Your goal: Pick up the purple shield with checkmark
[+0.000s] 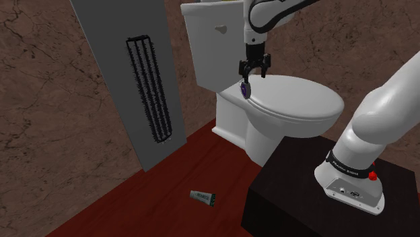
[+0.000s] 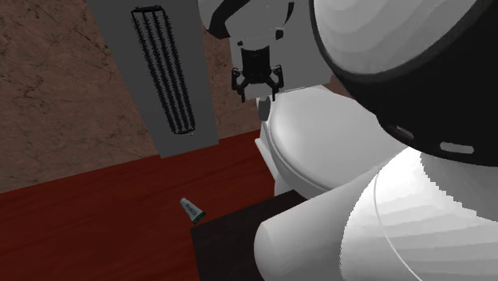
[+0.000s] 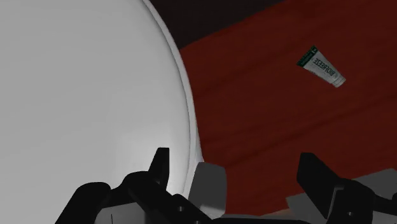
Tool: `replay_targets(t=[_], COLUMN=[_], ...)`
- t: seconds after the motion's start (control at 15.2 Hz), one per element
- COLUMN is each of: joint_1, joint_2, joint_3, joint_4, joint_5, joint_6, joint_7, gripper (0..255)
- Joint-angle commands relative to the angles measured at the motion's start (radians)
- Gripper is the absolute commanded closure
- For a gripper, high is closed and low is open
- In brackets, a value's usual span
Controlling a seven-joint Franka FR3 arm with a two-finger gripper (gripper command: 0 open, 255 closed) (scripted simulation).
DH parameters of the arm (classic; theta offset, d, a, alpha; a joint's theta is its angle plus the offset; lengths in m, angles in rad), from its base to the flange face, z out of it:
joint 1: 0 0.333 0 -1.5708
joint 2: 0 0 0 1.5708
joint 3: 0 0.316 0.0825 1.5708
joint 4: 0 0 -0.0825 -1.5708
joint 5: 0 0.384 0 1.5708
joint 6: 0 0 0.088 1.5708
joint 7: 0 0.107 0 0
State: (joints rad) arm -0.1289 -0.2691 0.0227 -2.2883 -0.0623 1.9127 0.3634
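Note:
The purple shield [image 1: 246,89] is a small dark purple piece at the rim of the white toilet lid [image 1: 293,99], on the side toward the shoulder view's left. My black gripper [image 1: 254,73] hangs just above it with its fingers apart. In the wrist view the gripper [image 3: 235,170] is open, and a grey piece [image 3: 210,186] sits between the fingers, close to one of them and not clasped. I cannot tell whether that finger touches it. The second exterior view has the gripper [image 2: 258,92] over the lid's edge [image 2: 275,128].
The toilet's tank [image 1: 212,40] rises right behind the gripper. A grey wall panel [image 1: 114,60] carries a black rack [image 1: 151,87]. A green and white tube [image 1: 202,196] lies on the red floor [image 1: 168,182]. My dark stand [image 1: 303,209] is beside the bowl.

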Motion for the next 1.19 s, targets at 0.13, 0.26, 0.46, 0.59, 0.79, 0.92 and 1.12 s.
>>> replay_targets(t=[0.13,0.26,0.46,0.59,0.79,0.92,1.12], joint_1=[-0.036,-0.051,-0.052,-0.052,-0.053,-0.053,-0.053], joint_2=[0.145,0.212,0.232,0.244,0.268,0.268,0.267], joint_3=[-0.014,-0.023,-0.025,-0.025,-0.026,-0.026,-0.026], joint_4=[0.074,0.117,0.107,0.093,0.069,0.069,0.067], joint_5=[-0.018,-0.026,-0.028,-0.029,-0.032,-0.032,-0.032], joint_6=[0.083,0.113,0.143,0.169,0.216,0.216,0.218], joint_7=[0.108,0.159,0.169,0.171,0.175,0.175,0.175], gripper=[0,0,0,0,0,0,255])
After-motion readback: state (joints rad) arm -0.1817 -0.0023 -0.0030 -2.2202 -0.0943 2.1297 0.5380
